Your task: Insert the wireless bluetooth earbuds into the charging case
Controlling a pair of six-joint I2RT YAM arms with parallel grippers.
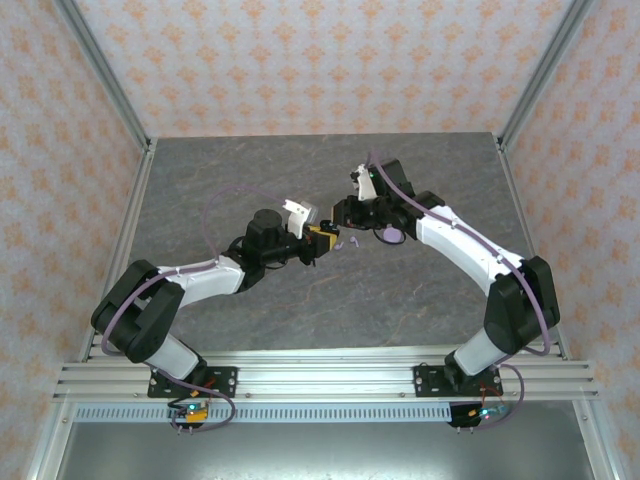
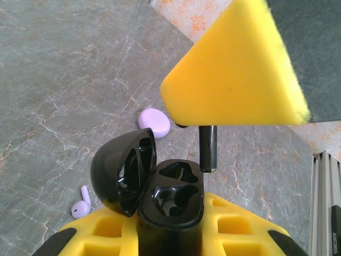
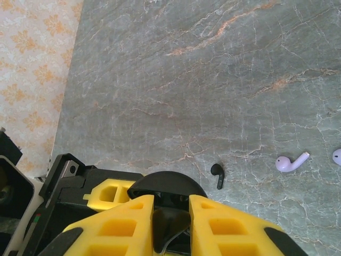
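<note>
right wrist view: right gripper (image 3: pixel 171 213) pinches black earbud (image 2: pixel 208 149), bottom centre; second black earbud (image 3: pixel 217 175) and lavender earbud (image 3: pixel 290 162) lie loose on table (image 3: pixel 160 80), right | left wrist view: left gripper (image 2: pixel 170 234) clamps open black charging case (image 2: pixel 173 205), bottom centre; pinched earbud's stem just above its sockets

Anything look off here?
Nothing damaged. Black case sits open in left claw, wells empty; one black earbud and a lavender earbud lie loose on the table, not seated.

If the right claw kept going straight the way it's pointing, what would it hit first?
Probably the open black charging case in the left claw; the black earbud the right claw grips would touch first. Depth unclear.
</note>
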